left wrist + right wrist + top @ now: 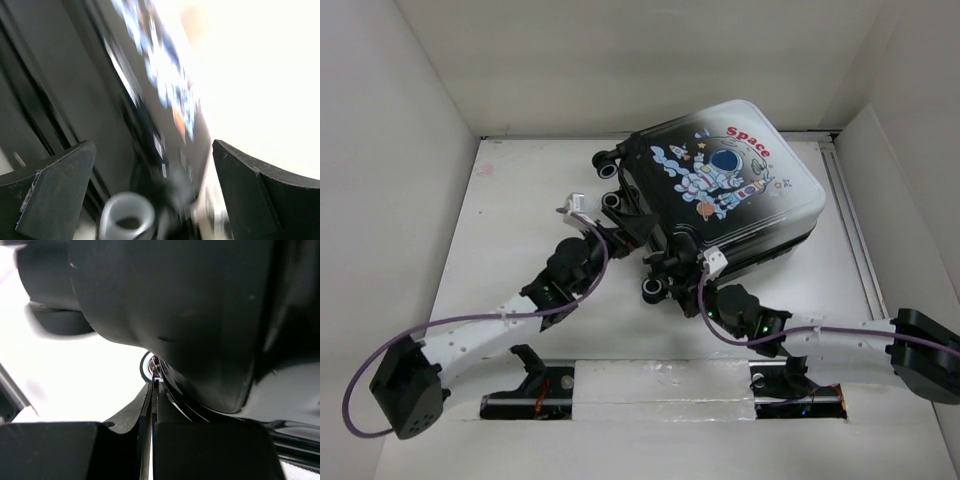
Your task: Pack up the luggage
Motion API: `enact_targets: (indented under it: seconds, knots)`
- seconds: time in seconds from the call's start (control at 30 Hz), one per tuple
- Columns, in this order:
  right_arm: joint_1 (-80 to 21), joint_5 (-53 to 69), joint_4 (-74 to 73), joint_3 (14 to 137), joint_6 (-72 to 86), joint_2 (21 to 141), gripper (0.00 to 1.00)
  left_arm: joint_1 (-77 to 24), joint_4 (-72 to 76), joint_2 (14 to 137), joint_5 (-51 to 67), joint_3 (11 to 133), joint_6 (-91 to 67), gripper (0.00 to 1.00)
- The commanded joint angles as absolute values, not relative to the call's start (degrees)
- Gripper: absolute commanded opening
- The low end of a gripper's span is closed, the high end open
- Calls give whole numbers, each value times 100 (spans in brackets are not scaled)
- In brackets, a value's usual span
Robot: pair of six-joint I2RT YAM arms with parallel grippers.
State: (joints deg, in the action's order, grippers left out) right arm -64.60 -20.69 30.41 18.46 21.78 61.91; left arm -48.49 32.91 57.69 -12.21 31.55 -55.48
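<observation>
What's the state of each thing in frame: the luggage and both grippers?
luggage: lying flat, printed shell up, shells together; zip not readable.
left gripper: open, jaws wide, nothing between them, at the wheel end.
right gripper: shut, tips at the luggage's near edge.

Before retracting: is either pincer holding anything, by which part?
Left pincer: open, empty. Right pincer: shut at the edge of the white-to-black hard-shell suitcase; a hold cannot be told.
</observation>
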Motion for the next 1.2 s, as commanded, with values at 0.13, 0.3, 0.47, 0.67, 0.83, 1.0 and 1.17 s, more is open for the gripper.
enact_targets:
  seconds: [0.13,0.3,0.47,0.67,0.83,1.0,1.17]
  knots:
    - [-6443,-1644,2681,2030,2241,5608,0,-2421,3092,6019,-482,3516,-5387,100]
    - [-6258,-1345,2444,2145,2127,5476,0,-934,4636,7422,1158,3454,-5905,100]
    - [-6258,-1134,2373,2206,2021,5476,0,-809,5649,8541,2038,4025,-6406,97]
    - [-6258,-896,2496,2206,2021,5651,0,-809,6967,9474,2092,4315,-7066,97]
    - [-6258,-844,2496,2206,2021,5757,0,-809,7189,9913,2092,4657,-7251,97]
    - [-6258,-791,2496,2259,2021,5810,0,-809,6724,10589,2039,5422,-7356,97]
    - [-6258,-686,2549,2259,2021,5862,0,-861,6724,11047,2039,5914,-7567,92]
